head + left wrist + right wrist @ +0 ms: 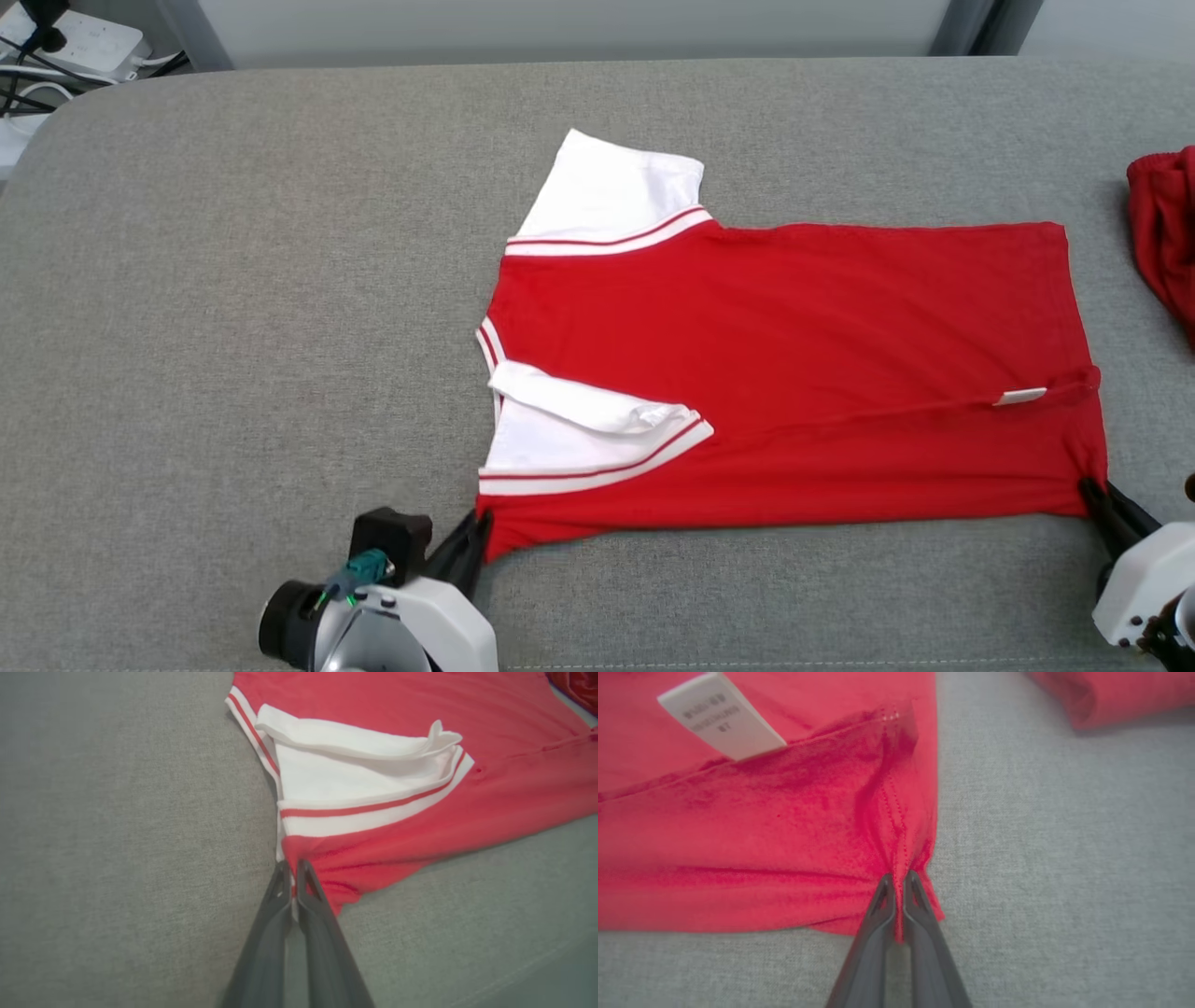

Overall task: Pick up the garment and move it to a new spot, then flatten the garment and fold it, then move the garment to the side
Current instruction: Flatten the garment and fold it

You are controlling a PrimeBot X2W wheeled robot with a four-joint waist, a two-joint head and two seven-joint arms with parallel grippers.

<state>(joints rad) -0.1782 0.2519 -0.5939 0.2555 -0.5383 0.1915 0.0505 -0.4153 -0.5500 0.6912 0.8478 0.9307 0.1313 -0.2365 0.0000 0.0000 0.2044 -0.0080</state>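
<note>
Head view — left claw (pixel 480 528), right claw (pixel 1089 488) pinch garment (pixel 794 327).

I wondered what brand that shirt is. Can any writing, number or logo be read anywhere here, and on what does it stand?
White tag sticking out of a seam of the red shirt, near the corner pinched by the right gripper: a few short lines of dark print, too blurred to read.
I can make out no other words, numbers or logos.
</note>
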